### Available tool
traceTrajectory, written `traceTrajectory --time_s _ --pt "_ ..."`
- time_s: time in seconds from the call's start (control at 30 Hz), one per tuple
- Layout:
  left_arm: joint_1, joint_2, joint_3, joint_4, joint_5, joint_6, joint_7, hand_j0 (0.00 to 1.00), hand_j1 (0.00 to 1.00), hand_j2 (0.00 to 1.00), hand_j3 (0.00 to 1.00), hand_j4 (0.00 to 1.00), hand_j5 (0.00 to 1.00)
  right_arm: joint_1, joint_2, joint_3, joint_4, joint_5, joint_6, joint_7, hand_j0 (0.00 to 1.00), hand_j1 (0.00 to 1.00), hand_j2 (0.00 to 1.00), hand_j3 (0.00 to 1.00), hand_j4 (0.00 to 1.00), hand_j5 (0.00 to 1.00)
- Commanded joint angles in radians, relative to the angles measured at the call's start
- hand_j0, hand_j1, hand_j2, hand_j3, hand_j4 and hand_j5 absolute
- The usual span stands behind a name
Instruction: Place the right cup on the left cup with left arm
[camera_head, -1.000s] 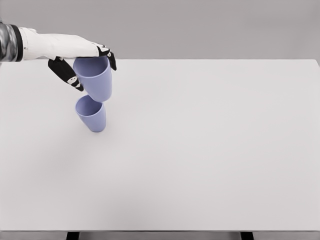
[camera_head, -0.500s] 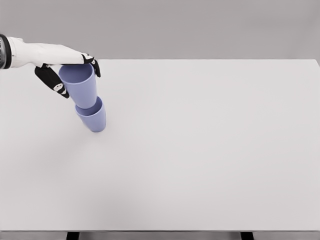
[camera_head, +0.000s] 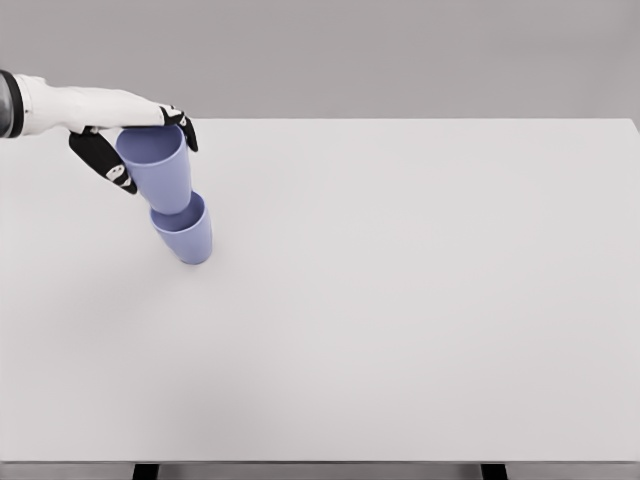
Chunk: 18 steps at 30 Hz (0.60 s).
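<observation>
Two lavender-blue cups show in the head view, at the table's left. The lower cup (camera_head: 187, 238) stands on the table. The upper cup (camera_head: 160, 172) is tilted, its bottom resting in the mouth of the lower one. My left hand (camera_head: 130, 140) reaches in from the left edge and is shut on the upper cup's rim, thumb on the near left side, fingers over the far side. The right arm is out of view.
The white table (camera_head: 400, 300) spreads wide to the right and towards me, its front edge near the picture's bottom. A grey wall lies behind its far edge.
My left hand has carried the held cup left and down from above the standing cup, so its bottom now sits in that cup's mouth. Over the last half second it has barely moved.
</observation>
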Motion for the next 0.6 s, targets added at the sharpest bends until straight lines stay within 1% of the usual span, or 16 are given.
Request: traceTrajectory --time_s 0.0,0.07,0.13,0.2,0.33,0.43,0.57 --pt "0.0 -0.007 0.004 0.007 0.001 0.0 0.001 0.42 0.42 0.42 0.42 0.42 0.42 0.0 0.0 0.0 0.0 0.001 -0.001 0.0 1.0 1.0 1.0 1.0 1.0 1.0" --pt "0.003 -0.011 0.007 0.01 0.001 0.0 0.001 0.42 0.42 0.42 0.42 0.42 0.42 0.0 0.0 0.0 0.0 0.001 -0.001 0.0 1.0 1.0 1.0 1.0 1.0 1.0" --pt "0.035 -0.013 0.036 0.016 0.001 0.0 0.001 0.42 0.42 0.42 0.42 0.42 0.42 0.0 0.0 0.0 0.0 0.001 -0.001 0.0 1.0 1.0 1.0 1.0 1.0 1.0" --pt "0.044 -0.022 0.038 0.018 0.0 0.0 0.001 0.42 0.42 0.42 0.42 0.42 0.42 0.0 0.0 0.0 0.0 0.001 -0.001 0.0 1.0 1.0 1.0 1.0 1.0 1.0" --pt "0.046 -0.023 0.04 0.02 0.0 0.0 0.001 0.42 0.42 0.42 0.42 0.42 0.42 0.0 0.0 0.0 0.0 0.001 -0.001 0.0 1.0 1.0 1.0 1.0 1.0 1.0" --pt "0.052 -0.031 0.04 0.043 -0.002 -0.001 0.001 0.42 0.42 0.42 0.42 0.42 0.42 0.0 0.0 0.0 0.0 0.001 -0.001 0.0 1.0 1.0 1.0 1.0 1.0 1.0" --pt "0.052 -0.033 0.041 0.041 -0.002 -0.001 0.001 0.42 0.42 0.42 0.42 0.42 0.42 0.0 0.0 0.0 0.0 0.001 -0.001 0.0 1.0 1.0 1.0 1.0 1.0 1.0"
